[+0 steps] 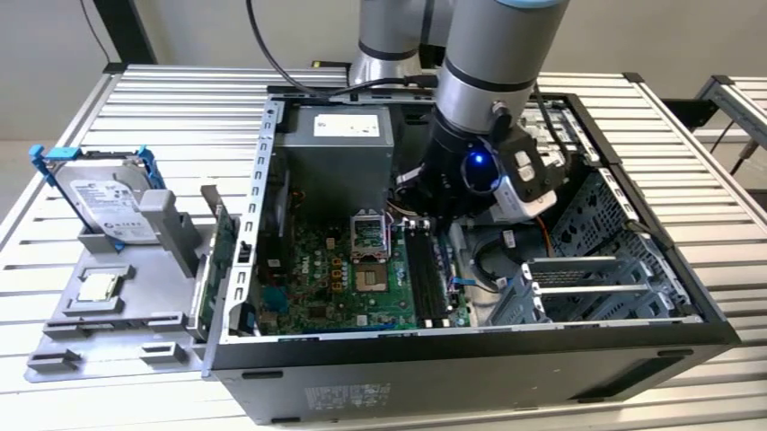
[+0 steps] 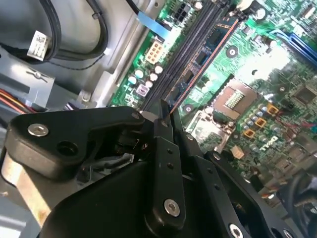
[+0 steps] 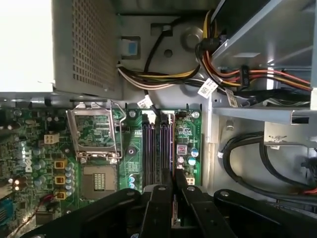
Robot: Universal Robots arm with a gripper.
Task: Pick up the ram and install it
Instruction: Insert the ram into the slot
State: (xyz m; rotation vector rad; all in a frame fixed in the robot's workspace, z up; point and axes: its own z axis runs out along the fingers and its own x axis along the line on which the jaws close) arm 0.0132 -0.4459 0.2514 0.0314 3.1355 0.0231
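One ram (image 2: 205, 59) stick clamped edge-on between the fingers (image 2: 163, 130), held over the motherboard slots (image 3: 157, 146) for seating.

We see a slatted metal table (image 1: 180, 90) carrying an open computer case (image 1: 480, 359) and, beside it, a grey tray (image 1: 108, 323).

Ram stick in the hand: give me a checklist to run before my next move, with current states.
1. Hand shut on the thin, dark circuit-board ram: ok.
2. Ram edge runs parallel to the long black memory slots in the second wrist view: ok.
3. Ram seated in a slot: cannot tell.
4. Slot end latches open: cannot tell.
5. Looped black cables lie apart from the slots, beyond the metal wall: ok.
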